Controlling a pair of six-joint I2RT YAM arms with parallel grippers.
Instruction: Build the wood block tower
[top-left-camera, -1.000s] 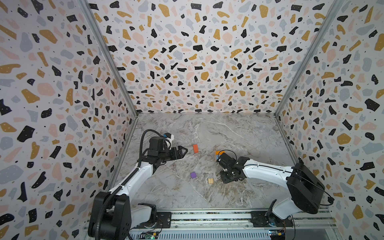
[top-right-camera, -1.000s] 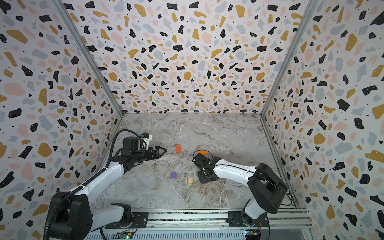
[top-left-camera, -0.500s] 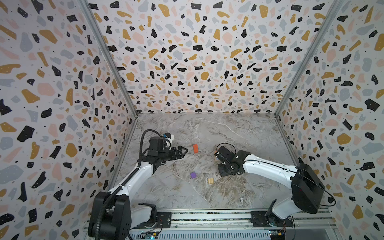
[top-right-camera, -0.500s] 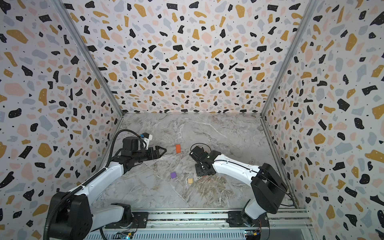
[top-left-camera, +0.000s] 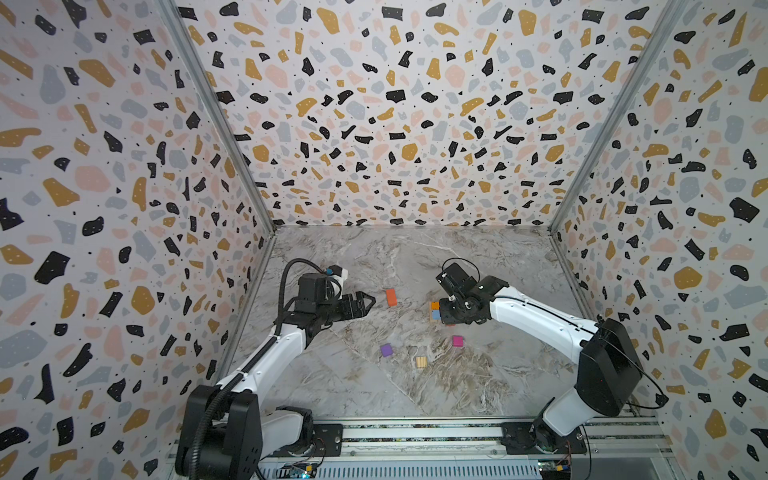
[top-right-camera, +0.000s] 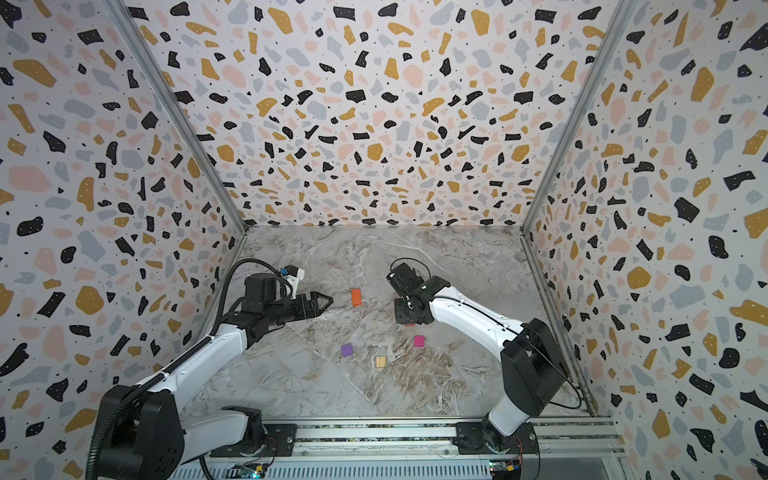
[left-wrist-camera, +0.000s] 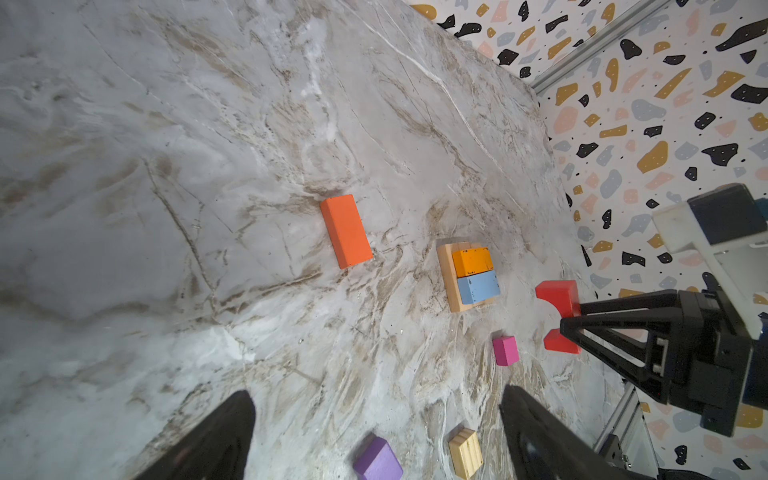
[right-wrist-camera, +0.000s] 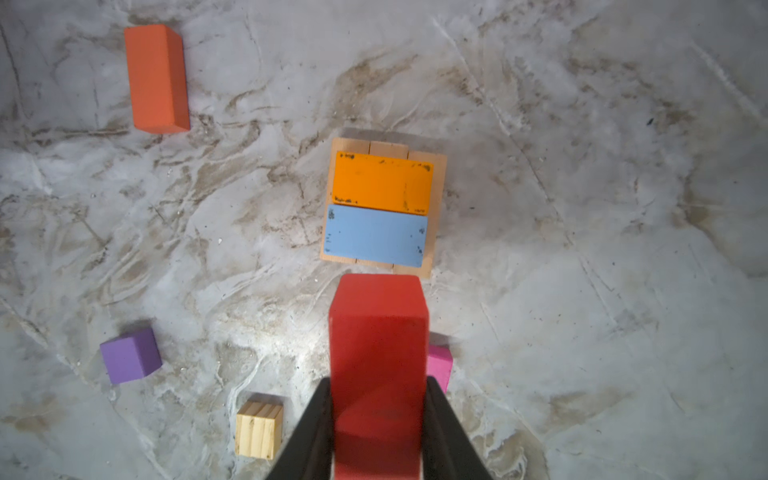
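marble surface (right-wrist-camera: 582, 257) open beside tower (right-wrist-camera: 376, 235)

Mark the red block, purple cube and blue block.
red block (right-wrist-camera: 378, 332): right wrist view, middle of its visible face.
purple cube (right-wrist-camera: 126, 359): right wrist view, top face.
blue block (right-wrist-camera: 376, 235): right wrist view, top face.

The table surface (right-wrist-camera: 582, 124) looks like grey marble, smooth with a dull shine (real stone or a print, I cannot tell). In the tower (right-wrist-camera: 382, 203) the tan planks (right-wrist-camera: 439, 195) are bare wood, and the orange block (right-wrist-camera: 382, 180) and the blue block (right-wrist-camera: 374, 235) carry matt paint, chipped at their edges. The red block (right-wrist-camera: 378, 332) has smooth matt paint. The small tan cube (right-wrist-camera: 258, 430) is raw wood with visible grain. The right gripper (right-wrist-camera: 379, 381) seems matt black plastic, the right arm (top-left-camera: 536, 320) glossy white plastic. The rail (top-left-camera: 415, 434) at the front edge is bare metal.
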